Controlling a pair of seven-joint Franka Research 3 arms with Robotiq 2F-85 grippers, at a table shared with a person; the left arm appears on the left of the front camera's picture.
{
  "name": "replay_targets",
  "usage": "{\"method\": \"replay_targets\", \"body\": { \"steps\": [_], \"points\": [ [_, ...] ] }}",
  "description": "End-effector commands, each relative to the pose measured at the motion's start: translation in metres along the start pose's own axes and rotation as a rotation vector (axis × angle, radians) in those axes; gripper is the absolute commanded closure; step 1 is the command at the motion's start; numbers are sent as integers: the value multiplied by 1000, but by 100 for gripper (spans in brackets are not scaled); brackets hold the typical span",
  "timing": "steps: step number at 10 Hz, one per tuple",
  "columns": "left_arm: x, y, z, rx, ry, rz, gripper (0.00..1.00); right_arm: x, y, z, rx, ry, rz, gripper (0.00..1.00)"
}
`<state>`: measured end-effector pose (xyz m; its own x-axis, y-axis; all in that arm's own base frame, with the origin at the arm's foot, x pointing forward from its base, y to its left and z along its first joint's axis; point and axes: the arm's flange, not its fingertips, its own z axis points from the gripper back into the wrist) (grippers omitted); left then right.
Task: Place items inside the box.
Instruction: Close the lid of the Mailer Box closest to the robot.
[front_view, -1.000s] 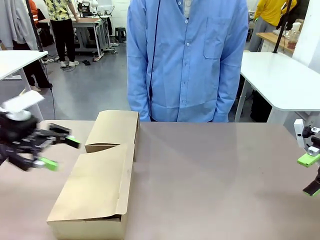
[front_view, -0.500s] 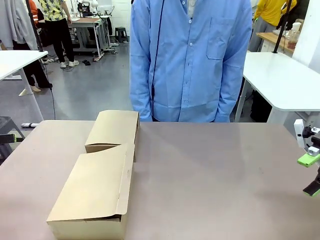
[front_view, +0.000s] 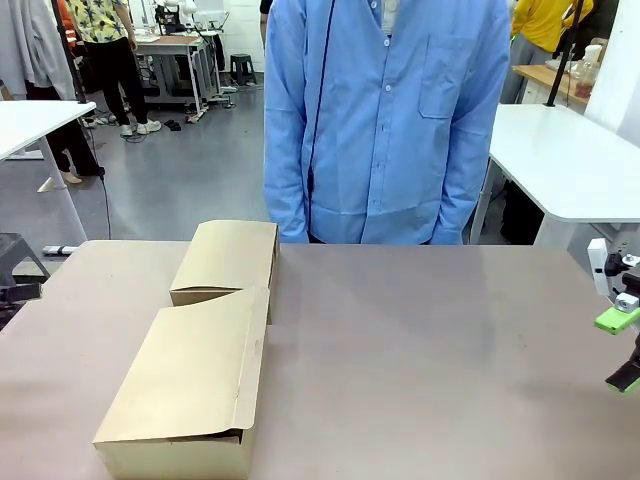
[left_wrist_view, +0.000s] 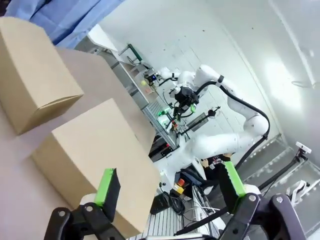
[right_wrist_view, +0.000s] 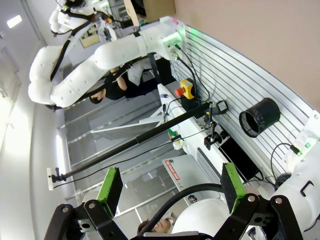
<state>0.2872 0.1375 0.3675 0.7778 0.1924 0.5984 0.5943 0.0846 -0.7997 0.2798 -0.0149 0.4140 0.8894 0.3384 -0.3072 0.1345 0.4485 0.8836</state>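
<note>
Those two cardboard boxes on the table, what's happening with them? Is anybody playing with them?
Nobody is touching them right now. The long box lies closed near the robot's side of the table, with the smaller box right behind it. A person in a blue shirt stands at the far side, hands out of sight. The right gripper waits at the table's right edge, open and empty. The left gripper is open too, empty, with both boxes in front of it.
</note>
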Motion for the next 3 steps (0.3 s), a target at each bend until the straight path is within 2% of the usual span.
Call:
{"method": "replay_targets", "body": {
  "steps": [1,3],
  "points": [
    [-2,-9,0,-28,15,-45,0,-3,-2,2,0,2,25,0],
    [-2,-9,0,-28,15,-45,0,-3,-2,2,0,2,25,0]
  ]
}}
